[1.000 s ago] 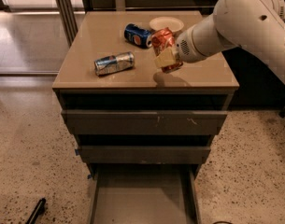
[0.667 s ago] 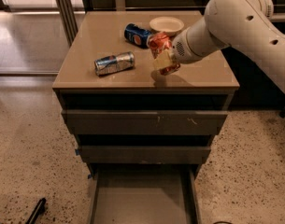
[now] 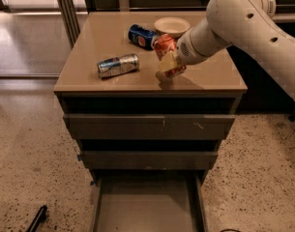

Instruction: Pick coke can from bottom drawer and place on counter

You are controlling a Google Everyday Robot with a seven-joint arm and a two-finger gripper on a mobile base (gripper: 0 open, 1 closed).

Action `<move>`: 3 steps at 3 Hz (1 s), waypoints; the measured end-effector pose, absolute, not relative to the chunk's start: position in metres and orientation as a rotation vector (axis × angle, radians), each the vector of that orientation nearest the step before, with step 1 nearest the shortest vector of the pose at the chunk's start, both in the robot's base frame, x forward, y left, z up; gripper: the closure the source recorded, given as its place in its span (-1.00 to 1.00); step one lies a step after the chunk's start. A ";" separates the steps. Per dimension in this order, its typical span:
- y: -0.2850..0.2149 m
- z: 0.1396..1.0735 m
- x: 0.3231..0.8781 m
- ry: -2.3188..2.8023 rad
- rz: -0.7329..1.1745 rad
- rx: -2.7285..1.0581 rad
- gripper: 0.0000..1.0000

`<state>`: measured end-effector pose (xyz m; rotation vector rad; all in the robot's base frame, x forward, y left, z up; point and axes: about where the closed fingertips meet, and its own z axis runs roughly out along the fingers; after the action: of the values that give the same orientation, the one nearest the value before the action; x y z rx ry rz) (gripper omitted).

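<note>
The coke can (image 3: 165, 52), red-orange with white script, is tilted in my gripper (image 3: 167, 62) just above the tan counter (image 3: 98, 42), near its front middle. The gripper's pale fingers (image 3: 167, 63) are opening around the can. My white arm (image 3: 234, 18) reaches in from the upper right. The bottom drawer (image 3: 147, 207) stands pulled out below the cabinet, its grey interior bare.
A blue Pepsi can (image 3: 141, 36) lies on its side at the back of the counter next to a shallow white bowl (image 3: 171, 25). A silver-and-blue can (image 3: 118, 65) lies on its side at the left front. Two closed drawers (image 3: 147, 127) sit above the open one.
The arm has shifted slightly left and the coke can has come down a little toward the counter, still in the opening gripper.
</note>
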<state>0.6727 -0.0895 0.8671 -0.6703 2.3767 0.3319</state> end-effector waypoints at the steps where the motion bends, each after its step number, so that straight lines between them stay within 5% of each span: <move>1: -0.089 0.867 0.673 2.377 0.332 -0.670 0.16; 3: -0.089 0.867 0.673 2.377 0.332 -0.670 -0.77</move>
<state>0.6727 -0.0894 0.8670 -0.6705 2.3768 0.3320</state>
